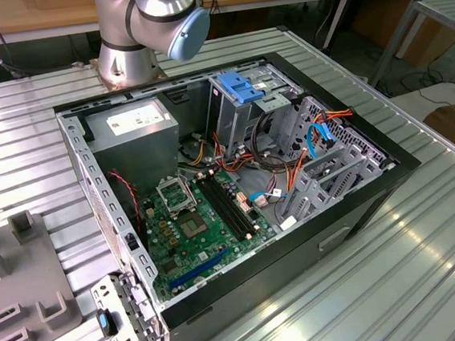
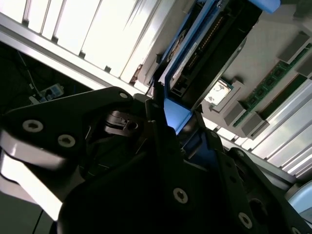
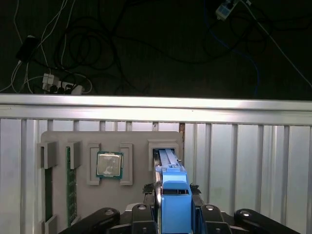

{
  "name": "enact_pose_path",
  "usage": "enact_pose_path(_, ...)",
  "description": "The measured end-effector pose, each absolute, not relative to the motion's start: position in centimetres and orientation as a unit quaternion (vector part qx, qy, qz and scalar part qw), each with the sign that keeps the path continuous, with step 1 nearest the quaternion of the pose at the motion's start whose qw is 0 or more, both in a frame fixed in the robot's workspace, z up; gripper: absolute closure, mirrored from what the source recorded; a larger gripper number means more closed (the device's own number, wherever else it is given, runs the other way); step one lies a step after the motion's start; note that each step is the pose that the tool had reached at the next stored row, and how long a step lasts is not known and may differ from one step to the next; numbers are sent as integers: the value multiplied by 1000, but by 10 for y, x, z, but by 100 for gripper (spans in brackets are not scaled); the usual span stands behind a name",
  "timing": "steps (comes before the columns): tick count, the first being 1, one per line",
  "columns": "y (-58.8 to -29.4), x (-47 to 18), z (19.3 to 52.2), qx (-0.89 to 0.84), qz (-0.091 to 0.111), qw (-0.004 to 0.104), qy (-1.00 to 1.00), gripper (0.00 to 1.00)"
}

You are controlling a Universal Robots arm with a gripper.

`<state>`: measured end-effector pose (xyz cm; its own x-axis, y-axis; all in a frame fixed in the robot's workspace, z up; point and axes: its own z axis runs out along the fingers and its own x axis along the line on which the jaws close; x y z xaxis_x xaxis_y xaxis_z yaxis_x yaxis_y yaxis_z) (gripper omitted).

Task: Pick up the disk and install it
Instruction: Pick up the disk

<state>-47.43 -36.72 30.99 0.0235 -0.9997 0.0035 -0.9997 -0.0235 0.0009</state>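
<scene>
Exterior view: open computer case [image 1: 237, 186] lying on the ribbed table [image 1: 431, 272].
First wrist view: disk [image 3: 173, 187] stands on edge in the grey tray [image 3: 58, 139] slot, its long axis running straight away from the hand [image 3: 174, 213].
Second wrist view: hand narrow, fingers clamped on the disk's blue rail.

Your gripper [image 2: 178, 122] clamps the disk [image 2: 214, 44] by its blue rail [image 2: 176, 113], edge-on at the gray fixture tray [image 2: 273, 29]. Beyond it, a processor chip [image 2: 218, 92] and memory sticks [image 2: 268, 83] sit in pockets, with the ribbed metal table [image 2: 73, 24] alongside.
</scene>
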Motion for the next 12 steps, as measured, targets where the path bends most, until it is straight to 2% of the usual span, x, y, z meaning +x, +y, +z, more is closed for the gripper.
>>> enact_pose_path(12, -367, -474, 313, 715, 1, 2, -699, 64)
